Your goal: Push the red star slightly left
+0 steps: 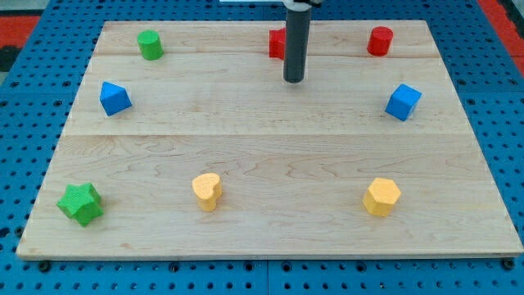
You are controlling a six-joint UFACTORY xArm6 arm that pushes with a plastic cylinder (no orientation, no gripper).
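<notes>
The red star (277,43) sits near the view's top centre of the wooden board (262,164), partly hidden behind my dark rod. My tip (293,80) rests on the board just below and slightly right of the red star, very close to it; I cannot tell if they touch. A red cylinder (379,40) stands at the top right.
A green cylinder (150,44) is at the top left. A blue block (115,98) is at the left and a blue cube (403,102) at the right. A green star (81,203), a yellow heart (207,191) and a yellow hexagon (381,197) lie along the bottom.
</notes>
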